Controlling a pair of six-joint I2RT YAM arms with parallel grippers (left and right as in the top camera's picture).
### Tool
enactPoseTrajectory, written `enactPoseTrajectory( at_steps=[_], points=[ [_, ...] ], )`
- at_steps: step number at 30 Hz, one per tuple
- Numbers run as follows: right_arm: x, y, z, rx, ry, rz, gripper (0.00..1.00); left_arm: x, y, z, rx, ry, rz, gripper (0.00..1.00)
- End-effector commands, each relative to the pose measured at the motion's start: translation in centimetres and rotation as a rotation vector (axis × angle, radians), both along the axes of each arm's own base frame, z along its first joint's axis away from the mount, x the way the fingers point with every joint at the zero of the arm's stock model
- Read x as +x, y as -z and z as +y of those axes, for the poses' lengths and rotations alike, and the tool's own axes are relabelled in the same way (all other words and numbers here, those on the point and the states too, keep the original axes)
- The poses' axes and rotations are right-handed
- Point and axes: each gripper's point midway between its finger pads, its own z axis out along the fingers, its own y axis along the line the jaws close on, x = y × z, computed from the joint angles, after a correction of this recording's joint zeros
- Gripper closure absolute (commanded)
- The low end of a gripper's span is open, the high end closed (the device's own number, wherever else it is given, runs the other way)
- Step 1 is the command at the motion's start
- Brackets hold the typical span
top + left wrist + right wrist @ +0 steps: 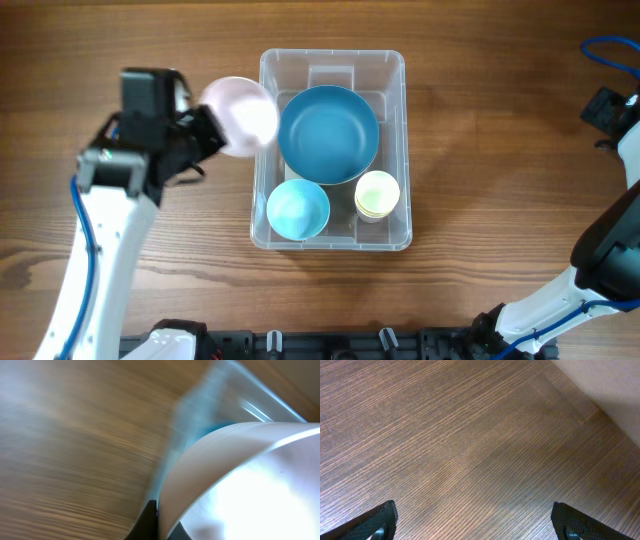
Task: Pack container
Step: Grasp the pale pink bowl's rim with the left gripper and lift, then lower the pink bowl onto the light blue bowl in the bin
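Observation:
The container [404, 150], a clear rectangular bin, stands mid-table and holds a large blue bowl [328, 134], a small light-blue bowl [297, 210] and a pale yellow cup [377, 194]. My left gripper [207, 134] is shut on the rim of a pale pink bowl [241, 115], held tilted just outside the bin's far left corner. In the left wrist view the pink bowl [240, 480] fills the right side, its rim pinched at my gripper [162, 525], with the blurred bin [235, 395] behind. My right gripper [477, 522] stands open over bare wood.
The right arm [608, 108] stays at the table's far right edge, well away from the bin. Bare wooden tabletop [480, 140] surrounds the bin on all sides. A pale wall or edge [605, 385] shows in the right wrist view's upper corner.

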Motion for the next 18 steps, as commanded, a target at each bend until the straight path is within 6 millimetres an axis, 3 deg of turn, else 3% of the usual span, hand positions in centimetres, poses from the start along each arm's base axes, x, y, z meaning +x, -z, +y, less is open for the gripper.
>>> enactPoseTrajectory(
  at_steps=[1, 5, 10, 18],
  points=[
    [0.1, -0.4, -0.3, -0.012, 0.003, -0.004, 0.0, -1.9, -0.7, -3.7, 0.024, 0.124, -0.008, 0.96],
    [0.1, -0.4, -0.3, -0.012, 0.003, -0.004, 0.0, -3.9, 1.2, -5.9, 0.036, 0.174, 0.093, 0.96],
    [0.1, -0.4, -0.3, -0.012, 0.003, -0.004, 0.0, -5.7, 3.9, -6.6, 0.078, 0.179, 0.234, 0.95],
    [0.1, -0.4, -0.3, -0.012, 0.003, -0.004, 0.0, -6.8, 5.5, -8.3, 0.111, 0.24, 0.302, 0.94]
  ],
)
